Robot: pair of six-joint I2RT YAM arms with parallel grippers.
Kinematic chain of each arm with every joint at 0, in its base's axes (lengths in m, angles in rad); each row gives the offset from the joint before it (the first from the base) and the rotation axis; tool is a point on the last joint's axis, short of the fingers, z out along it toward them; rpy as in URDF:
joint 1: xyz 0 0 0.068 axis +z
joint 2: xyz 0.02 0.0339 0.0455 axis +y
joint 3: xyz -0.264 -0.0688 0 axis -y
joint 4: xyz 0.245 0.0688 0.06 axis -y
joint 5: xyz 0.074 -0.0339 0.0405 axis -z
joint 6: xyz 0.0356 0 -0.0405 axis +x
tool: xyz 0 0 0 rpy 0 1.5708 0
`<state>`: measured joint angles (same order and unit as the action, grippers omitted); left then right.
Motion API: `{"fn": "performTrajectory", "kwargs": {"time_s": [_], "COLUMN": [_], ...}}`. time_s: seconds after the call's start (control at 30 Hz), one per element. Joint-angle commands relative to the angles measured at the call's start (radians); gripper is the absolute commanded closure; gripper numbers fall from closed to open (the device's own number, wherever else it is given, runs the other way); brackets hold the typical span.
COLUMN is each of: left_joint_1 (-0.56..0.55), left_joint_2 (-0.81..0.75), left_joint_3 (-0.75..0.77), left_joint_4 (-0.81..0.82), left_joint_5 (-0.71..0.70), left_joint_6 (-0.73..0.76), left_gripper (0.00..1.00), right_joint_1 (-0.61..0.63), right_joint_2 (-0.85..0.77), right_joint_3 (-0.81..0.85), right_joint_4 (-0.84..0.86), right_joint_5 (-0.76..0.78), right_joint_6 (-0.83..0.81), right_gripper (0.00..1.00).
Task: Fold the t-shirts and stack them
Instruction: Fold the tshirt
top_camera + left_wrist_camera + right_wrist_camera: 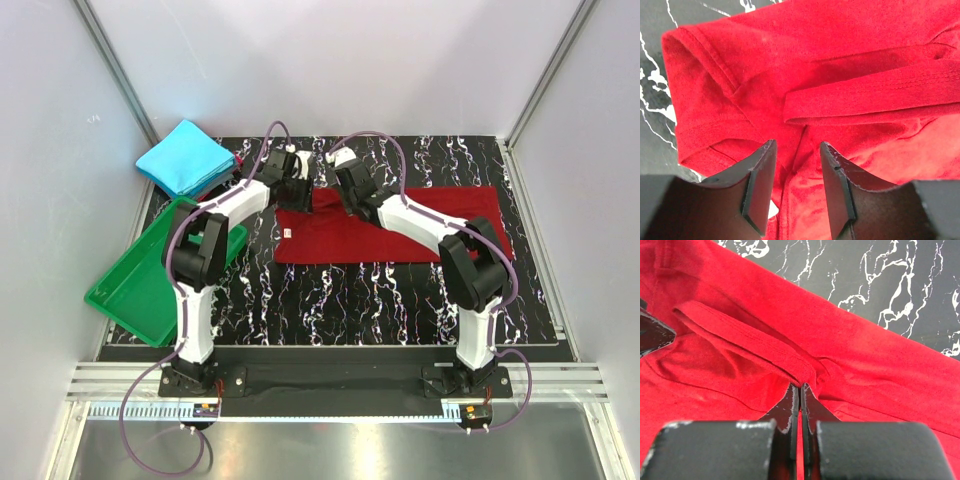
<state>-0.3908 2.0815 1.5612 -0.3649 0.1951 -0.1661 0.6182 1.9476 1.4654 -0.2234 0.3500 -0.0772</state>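
- The dark red t-shirt (340, 240) lies flat on the counter (330, 300). Its long axis runs left to right across the middle, and most of its length stretches off to the right.
- Both arms reach to the shirt's far edge, near its left end, with their tips close together.
- The right end effector (800, 387) is clenched, its tips pinching the end of a raised hem band (745, 335) of the red cloth.
- The left end effector (797, 150) is released. Its jaws stand apart over the red cloth near the sleeve, clamping nothing.
- The band runs crosswise just ahead of the left tips, leading away toward the right arm's pinch.
- The left arm is nearer the band's free end and the sleeve corner, so the second grip probably falls to it.
- The cyan-blue t-shirt (185, 158) sits folded square at the far left corner, just beyond the green tray (135, 290) and well apart from the red one.
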Motion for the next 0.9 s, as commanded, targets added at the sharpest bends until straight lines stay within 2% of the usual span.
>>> {"fn": "performTrajectory", "kwargs": {"time_s": [0.0,0.5,0.67,0.77,0.87], "left_joint_1": [0.003,0.007,0.033,0.038,0.058], "left_joint_2": [0.011,0.071,-0.021,-0.118,-0.115], "left_joint_3": [0.054,0.097,0.071,0.027,0.031], "left_joint_4": [0.038,0.063,0.035,0.024,0.004], "left_joint_5": [0.007,0.078,0.063,-0.066,-0.010], "left_joint_6": [0.028,0.010,-0.273,-0.422,-0.570], "left_gripper": [0.54,0.52,0.55,0.43,0.44], "right_joint_1": [-0.018,-0.040,-0.041,-0.041,-0.041], "right_joint_2": [-0.047,-0.042,-0.056,-0.061,-0.062], "right_joint_3": [0.018,0.021,-0.004,-0.016,-0.019], "right_joint_4": [0.042,0.041,0.042,0.047,0.045], "right_joint_5": [-0.031,-0.057,-0.068,-0.065,-0.066], "right_joint_6": [0.008,0.016,0.034,0.037,0.039], "right_gripper": [1.00,1.00,1.00,1.00,1.00]}}
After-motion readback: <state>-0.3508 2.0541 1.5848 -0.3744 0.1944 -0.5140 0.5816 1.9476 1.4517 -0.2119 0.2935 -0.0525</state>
